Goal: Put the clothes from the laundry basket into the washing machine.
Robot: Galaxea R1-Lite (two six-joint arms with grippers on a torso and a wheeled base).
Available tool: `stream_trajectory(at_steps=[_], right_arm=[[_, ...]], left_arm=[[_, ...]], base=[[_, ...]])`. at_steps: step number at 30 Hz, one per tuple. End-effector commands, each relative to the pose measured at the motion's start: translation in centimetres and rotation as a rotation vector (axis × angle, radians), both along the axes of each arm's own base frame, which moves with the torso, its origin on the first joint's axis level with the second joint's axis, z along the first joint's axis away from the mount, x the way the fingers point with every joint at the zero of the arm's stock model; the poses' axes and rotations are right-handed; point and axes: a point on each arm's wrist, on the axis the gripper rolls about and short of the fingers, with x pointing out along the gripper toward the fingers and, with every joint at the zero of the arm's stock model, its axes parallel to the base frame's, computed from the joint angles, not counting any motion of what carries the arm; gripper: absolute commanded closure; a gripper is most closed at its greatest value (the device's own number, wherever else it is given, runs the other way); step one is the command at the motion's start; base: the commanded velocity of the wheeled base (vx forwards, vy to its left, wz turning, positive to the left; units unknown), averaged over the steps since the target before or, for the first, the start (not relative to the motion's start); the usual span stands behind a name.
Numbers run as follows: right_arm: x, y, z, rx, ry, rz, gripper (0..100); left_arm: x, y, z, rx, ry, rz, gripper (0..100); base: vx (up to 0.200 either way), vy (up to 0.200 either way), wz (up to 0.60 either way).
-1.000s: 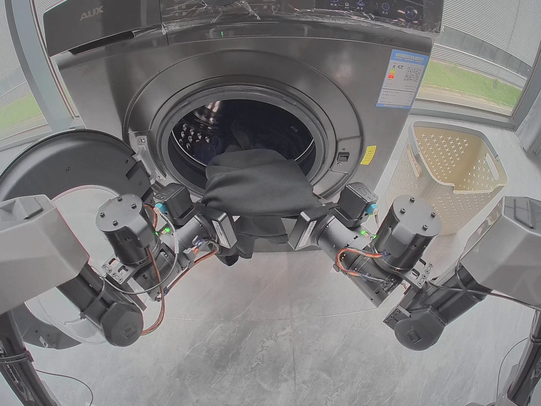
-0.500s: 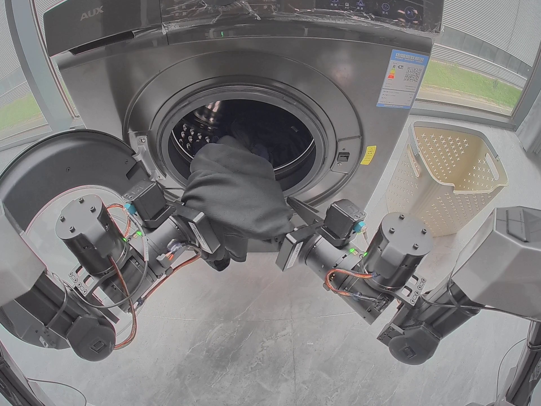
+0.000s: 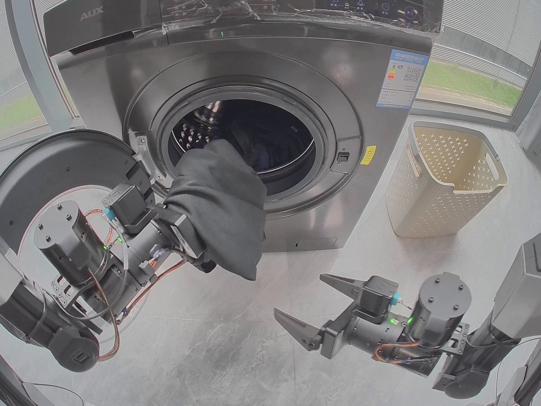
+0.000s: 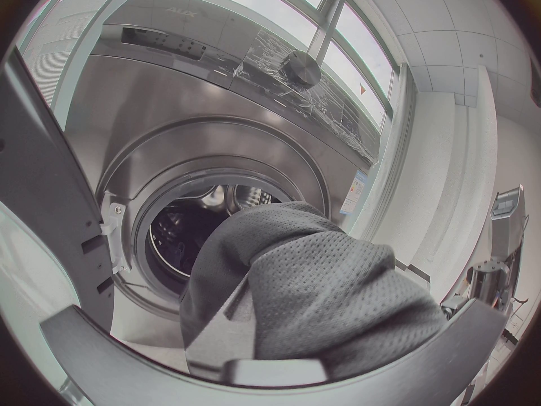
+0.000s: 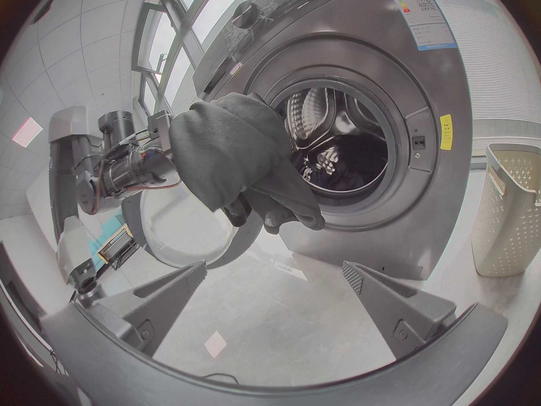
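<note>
**Right gripper lets go; left arm carries the garment alone**

The right gripper (image 3: pixel 300 295) has dropped to the lower right of the frame, its jaws spread and empty. The dark garment (image 3: pixel 222 210) now hangs from the left gripper (image 3: pixel 189 241) at centre left, against the rim of the washing machine (image 3: pixel 338 80), not yet inside. The left gripper's fingers are closed on the cloth.

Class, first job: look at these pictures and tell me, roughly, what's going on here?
A two-armed robot is loading a washing machine. A dark garment hangs over its left end effector, right at the mouth of the open drum. The right end effector is open, high above the floor, holding nothing. The laundry basket stands beside the machine.
</note>
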Motion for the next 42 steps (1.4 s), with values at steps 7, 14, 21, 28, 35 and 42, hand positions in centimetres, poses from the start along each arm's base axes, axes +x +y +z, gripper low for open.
stream_trajectory(at_steps=[7, 14, 21, 28, 35, 42], right_arm=[[-0.4, -5.2, 2.2, 0.028, -0.037, -0.115, 0], [0.5, -6.1, 2.5, 0.039, -0.049, -0.165, 0], [0.4, -5.9, 2.4, 0.038, -0.044, -0.158, 0], [0.7, -5.8, 2.4, 0.043, -0.044, -0.164, 0], [0.9, -5.7, 2.7, 0.055, -0.052, -0.164, 0], [0.9, -5.6, 2.6, 0.054, -0.049, -0.161, 0]], left_arm=[[-1.9, 1.6, -1.2, 0.033, 0.057, 0.011, 100], [-1.8, 2.2, -1.7, 0.048, 0.077, 0.032, 100], [-1.8, 2.2, -2.0, 0.06, 0.085, 0.033, 100], [-1.8, 2.5, -2.3, 0.06, 0.098, 0.042, 100], [-1.6, 2.4, -3.0, 0.083, 0.12, 0.042, 100], [-1.5, 2.2, -3.4, 0.094, 0.135, 0.039, 100]], base=[[0.0, 0.0, 0.0], [0.0, 0.0, 0.0], [0.0, 0.0, 0.0], [0.0, 0.0, 0.0], [0.171, 0.0, 0.0], [0.0, 0.0, 0.0]])
